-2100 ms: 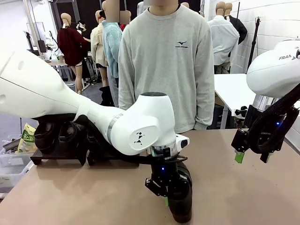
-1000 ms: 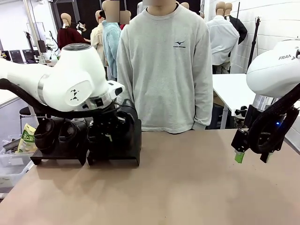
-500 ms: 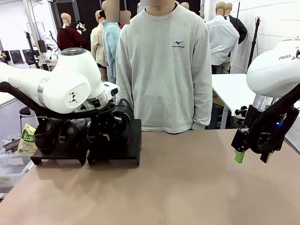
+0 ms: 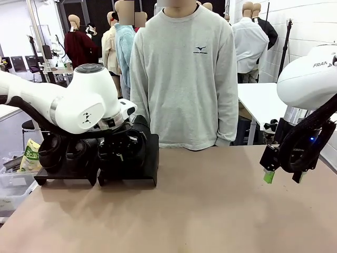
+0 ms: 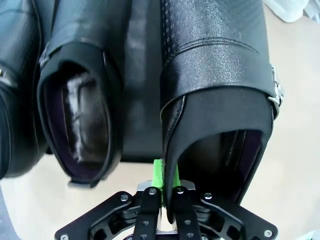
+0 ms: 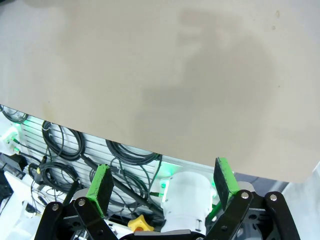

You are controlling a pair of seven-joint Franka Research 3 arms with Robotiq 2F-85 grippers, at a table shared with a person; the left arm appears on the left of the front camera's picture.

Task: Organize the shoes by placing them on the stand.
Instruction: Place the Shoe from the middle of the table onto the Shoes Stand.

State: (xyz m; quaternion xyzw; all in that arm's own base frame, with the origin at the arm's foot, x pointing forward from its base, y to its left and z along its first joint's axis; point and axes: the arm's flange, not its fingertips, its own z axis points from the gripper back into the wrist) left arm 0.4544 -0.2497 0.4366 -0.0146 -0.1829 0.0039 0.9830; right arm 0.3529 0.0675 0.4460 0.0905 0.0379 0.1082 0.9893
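The stand is two black risers side by side at the table's far left, a left riser point(image 4: 47, 178) and a right riser point(image 4: 154, 158). Two black shoes point(image 4: 52, 150) point(image 4: 80, 149) sit on the left riser. My left gripper point(image 5: 165, 176) is shut on the heel collar of a textured black shoe point(image 5: 215, 90), held over the right riser top point(image 5: 141, 100) beside another shoe point(image 5: 80, 100). In the front view my left arm point(image 4: 87, 105) covers that spot. My right gripper point(image 4: 283, 176) hangs open and empty above the table's right side, with its green pads point(image 6: 102, 182) spread wide.
A person in a grey sweatshirt point(image 4: 184, 74) stands at the far edge behind the stand. The tan table point(image 4: 210, 211) stretches bare from the risers to the right gripper. Below the right gripper, cables point(image 6: 65, 150) hang past the table's edge.
My left arm carried the shoe from the table's front middle back to the right riser, then settled slightly lower over it. The right arm has not moved.
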